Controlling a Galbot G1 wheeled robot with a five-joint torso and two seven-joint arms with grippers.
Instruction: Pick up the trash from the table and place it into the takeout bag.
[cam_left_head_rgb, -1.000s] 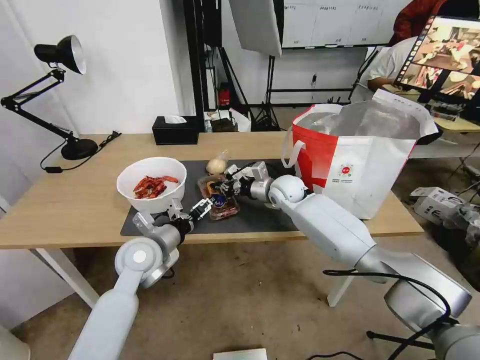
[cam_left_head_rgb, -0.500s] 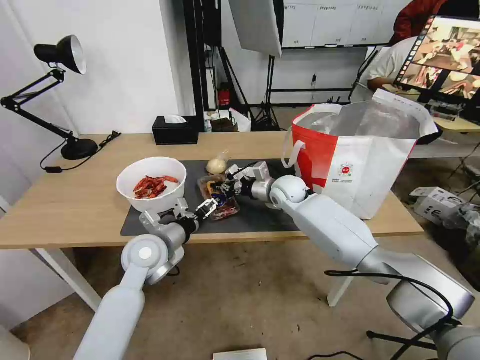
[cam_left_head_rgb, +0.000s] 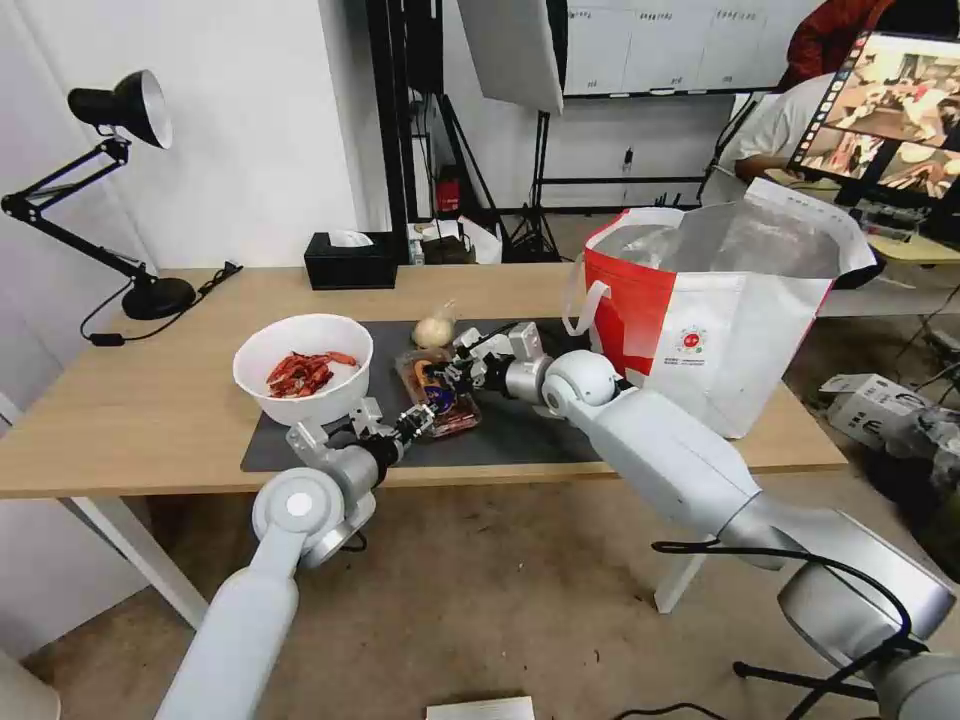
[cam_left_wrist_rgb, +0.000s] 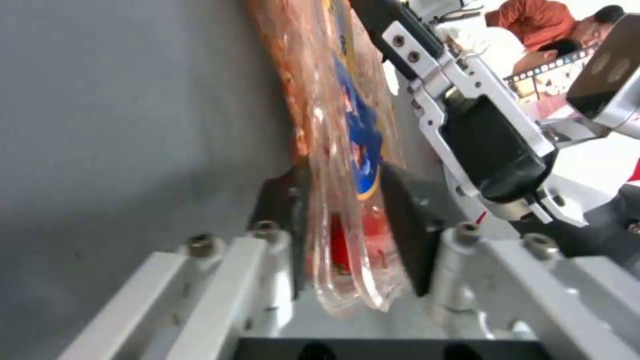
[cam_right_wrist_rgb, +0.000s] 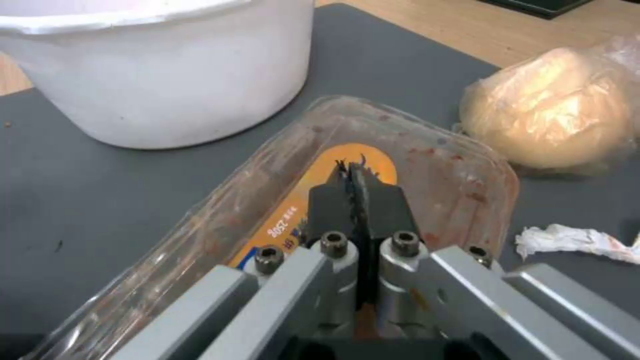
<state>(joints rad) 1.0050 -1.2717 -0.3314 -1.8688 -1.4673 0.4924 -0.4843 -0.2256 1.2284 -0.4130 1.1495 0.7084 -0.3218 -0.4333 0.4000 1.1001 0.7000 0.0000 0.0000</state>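
Left claw: is being closed on the near rim of the clear trays, mid-mat.
Right claw: is being held shut over the trays' orange label.
Takeout bag: is being kept upright, right end of the surface.

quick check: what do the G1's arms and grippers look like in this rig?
Arms: glossy white rounded shells with silver-grey joint housings; a black cable loops along the right arm. The left gripper and right gripper share one build: silver-white metal finger links fastened with hex-socket screws, tipped with flat black pads.
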